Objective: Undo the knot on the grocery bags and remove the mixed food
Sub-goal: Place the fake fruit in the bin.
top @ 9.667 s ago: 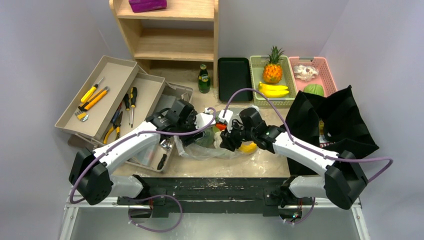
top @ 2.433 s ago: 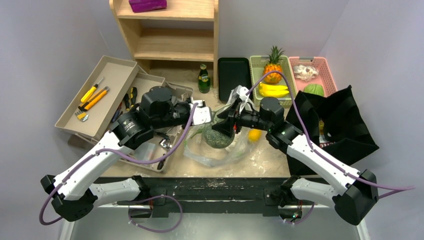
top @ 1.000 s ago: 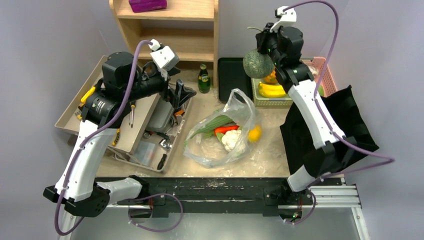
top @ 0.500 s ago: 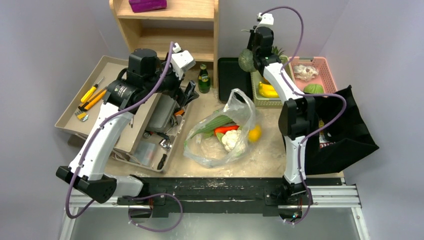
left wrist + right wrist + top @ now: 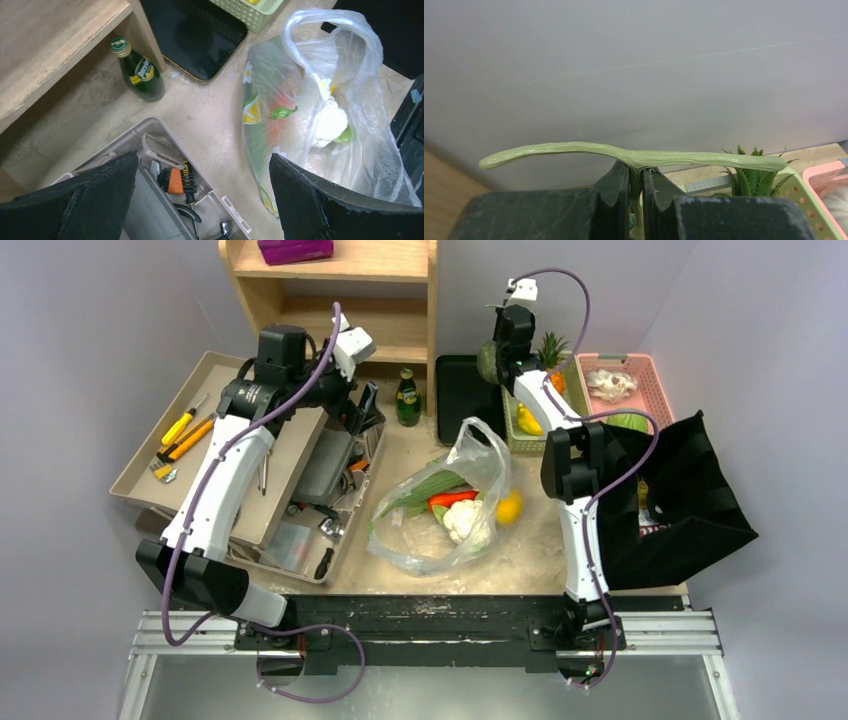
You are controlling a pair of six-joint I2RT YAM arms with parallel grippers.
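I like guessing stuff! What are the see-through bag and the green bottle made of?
The see-through bag looks like thin, shiny plastic: it crinkles and the food shows through. The green bottle seems to be glossy glass, though it could be hard plastic.

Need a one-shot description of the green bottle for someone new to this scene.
Find the tall wooden shelf unit at the back. At the foot of its right leg, just left of the flat black rectangular tray, stands a small dark green glass bottle. It's the only bottle, upright, with a yellow label.
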